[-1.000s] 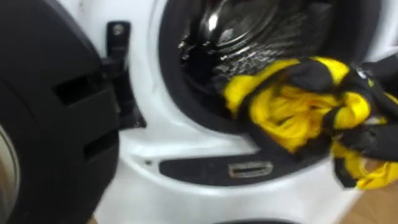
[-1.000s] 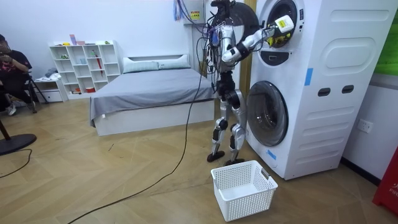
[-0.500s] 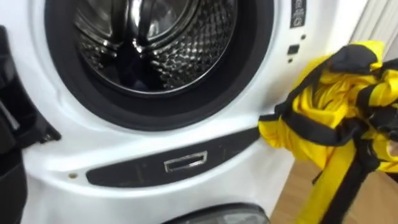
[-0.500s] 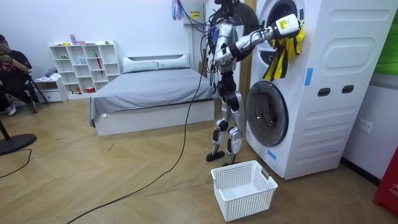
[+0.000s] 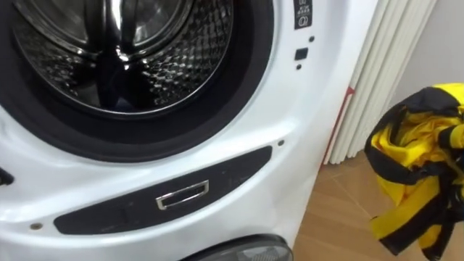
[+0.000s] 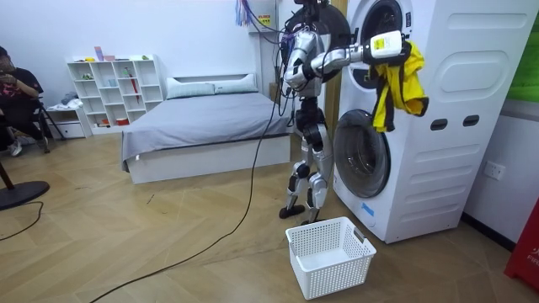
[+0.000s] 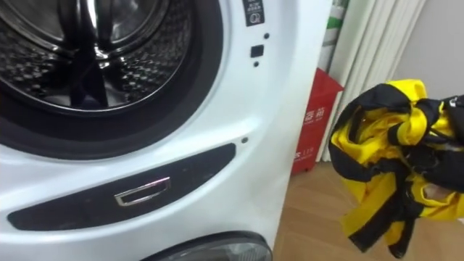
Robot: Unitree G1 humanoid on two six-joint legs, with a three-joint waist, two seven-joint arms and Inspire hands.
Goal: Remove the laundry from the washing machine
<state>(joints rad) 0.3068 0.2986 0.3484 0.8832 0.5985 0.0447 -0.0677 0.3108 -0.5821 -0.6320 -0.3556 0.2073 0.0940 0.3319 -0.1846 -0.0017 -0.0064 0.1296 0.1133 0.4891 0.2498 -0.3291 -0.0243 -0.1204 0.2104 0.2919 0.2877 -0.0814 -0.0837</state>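
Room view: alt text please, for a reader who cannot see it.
A humanoid robot stands at a stack of two white washing machines, its right hand stretched out, gripping a yellow and black garment that hangs free in front of the machines. A white laundry basket sits on the wooden floor near its feet; a bed stands behind.

The garment (image 7: pixel 377 181) is bright yellow with broad black bands. The washer (image 5: pixel 304 130) is white. Its door ring (image 5: pixel 246 94) is dark grey, and its drum (image 5: pixel 181 58) is shiny steel with a dimpled pattern. The panel (image 5: pixel 109 214) under the door is black, with a chrome handle (image 5: pixel 183 196). The box (image 7: pixel 317 119) is red and the ribbed wall panel (image 5: pixel 377 72) is white. The floor (image 5: pixel 341 217) is light brown wood. The basket (image 6: pixel 337 269) is white lattice, the bed (image 6: pixel 202 126) grey, and the shelf (image 6: pixel 114 84) white.
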